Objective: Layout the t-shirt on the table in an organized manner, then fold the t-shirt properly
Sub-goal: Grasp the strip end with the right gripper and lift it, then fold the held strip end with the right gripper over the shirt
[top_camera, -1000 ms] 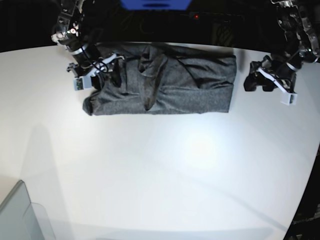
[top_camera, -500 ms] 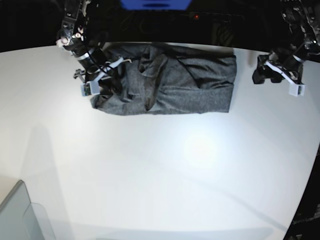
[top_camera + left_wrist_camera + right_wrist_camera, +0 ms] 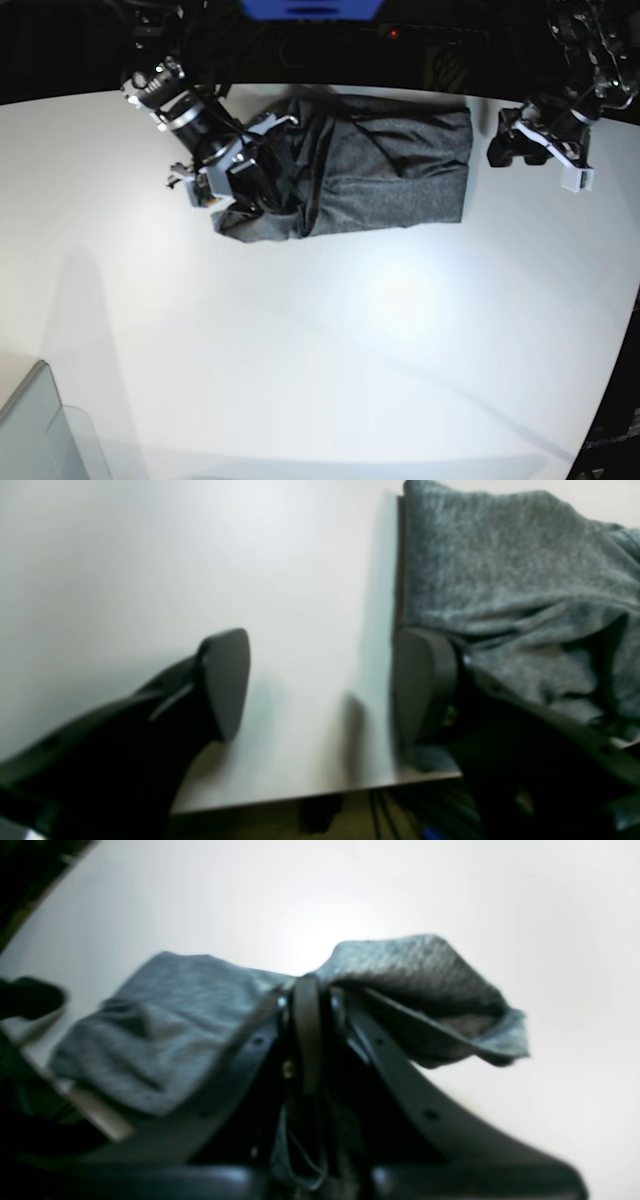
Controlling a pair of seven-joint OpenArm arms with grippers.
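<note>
Here the t-shirt (image 3: 370, 170) lies bunched as a folded dark grey bundle at the far side of the white counter (image 3: 330, 340), close to its curved back edge. The right claw (image 3: 240, 180) is pressed together on one end of the fabric; in the right wrist view the cloth (image 3: 390, 975) drapes to either side of the pinching tips and hangs raised off the counter surface. The left claw (image 3: 535, 150) sits past the other end of the garment, near it but apart, with its tips spread wide. In the left wrist view bare counter (image 3: 300, 630) shows between the two pads (image 3: 225, 680), and the shirt's edge lies just beside one of them. A translucent grey bin corner (image 3: 40, 430) sits at the near edge.
</note>
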